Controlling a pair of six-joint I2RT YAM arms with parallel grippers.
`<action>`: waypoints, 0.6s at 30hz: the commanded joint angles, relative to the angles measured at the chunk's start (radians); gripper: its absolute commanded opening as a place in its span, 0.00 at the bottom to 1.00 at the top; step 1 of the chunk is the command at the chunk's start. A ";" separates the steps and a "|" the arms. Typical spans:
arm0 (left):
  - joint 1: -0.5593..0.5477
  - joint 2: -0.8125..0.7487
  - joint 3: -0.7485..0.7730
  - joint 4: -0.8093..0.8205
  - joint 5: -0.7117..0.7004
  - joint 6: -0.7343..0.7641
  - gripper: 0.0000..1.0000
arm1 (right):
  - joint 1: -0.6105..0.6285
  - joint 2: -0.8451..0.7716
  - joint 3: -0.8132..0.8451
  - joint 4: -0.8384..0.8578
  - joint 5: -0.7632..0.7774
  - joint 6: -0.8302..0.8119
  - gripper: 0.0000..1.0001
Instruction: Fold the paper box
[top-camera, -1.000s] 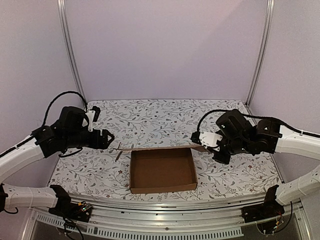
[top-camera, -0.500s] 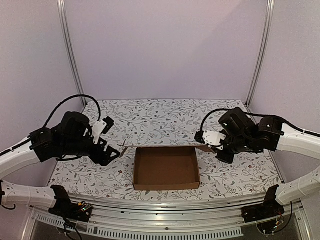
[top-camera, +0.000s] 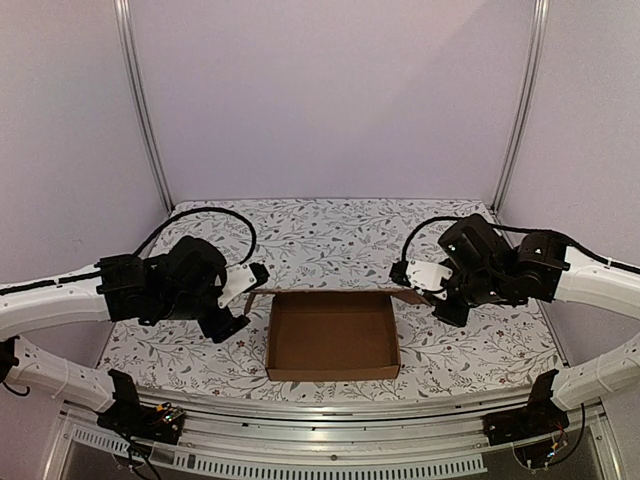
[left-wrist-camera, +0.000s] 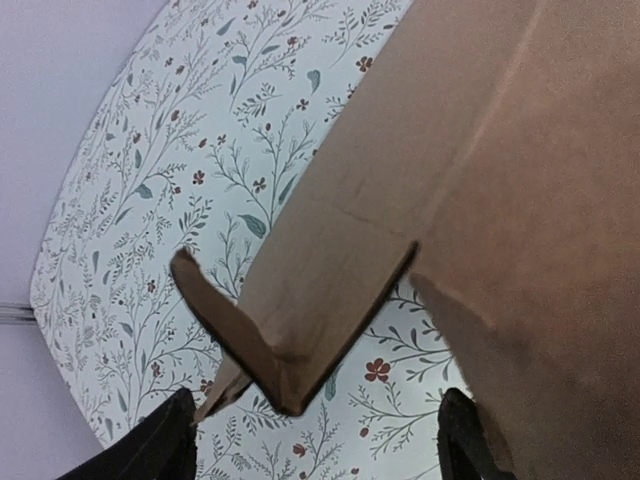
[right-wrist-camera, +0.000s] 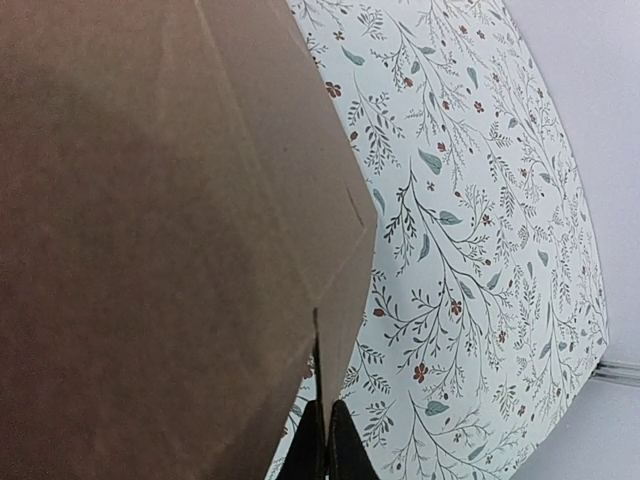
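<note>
1. Left gripper (top-camera: 247, 292). It stands at the box's 10 o'clock corner, fingers (left-wrist-camera: 160, 450) spread wide, holding nothing. In the left wrist view the bent left tab (left-wrist-camera: 262, 345) lies between the two fingers and, as far as can be judged, touches neither.
   - Advance until the tab sits well inside the fingers before you close. A pinch on the tip alone would likely slip or crumple the card.
   - Bend along the crease, not across it.

2. Paper box (top-camera: 333, 335). It rests on the floral tablecloth (top-camera: 330, 225) at the table's centre, toward 6 o'clock, open face up, with its walls raised.
   - Its long axis runs from 9 to 3 o'clock.
   - The strip along its 12 o'clock edge reaches past both far corners, with one end toward each gripper.

3. Right gripper (top-camera: 408, 283). It sits at the box's 2 o'clock corner. The right wrist view shows its fingers pressed together on the cardboard edge at the right end of that strip.
   - Treat this grip as the anchor. Hold it level while the left side works, so the box neither skids nor twists about its long axis.
</note>
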 joint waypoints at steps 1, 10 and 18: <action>-0.014 -0.009 -0.010 0.066 -0.103 0.103 0.80 | -0.006 -0.029 -0.004 -0.007 -0.032 0.010 0.00; -0.013 -0.025 -0.011 0.117 -0.057 0.172 0.69 | -0.005 -0.040 -0.012 0.008 -0.047 0.020 0.00; 0.013 -0.073 -0.042 0.153 0.064 0.227 0.61 | -0.006 -0.051 -0.018 0.008 -0.061 0.025 0.00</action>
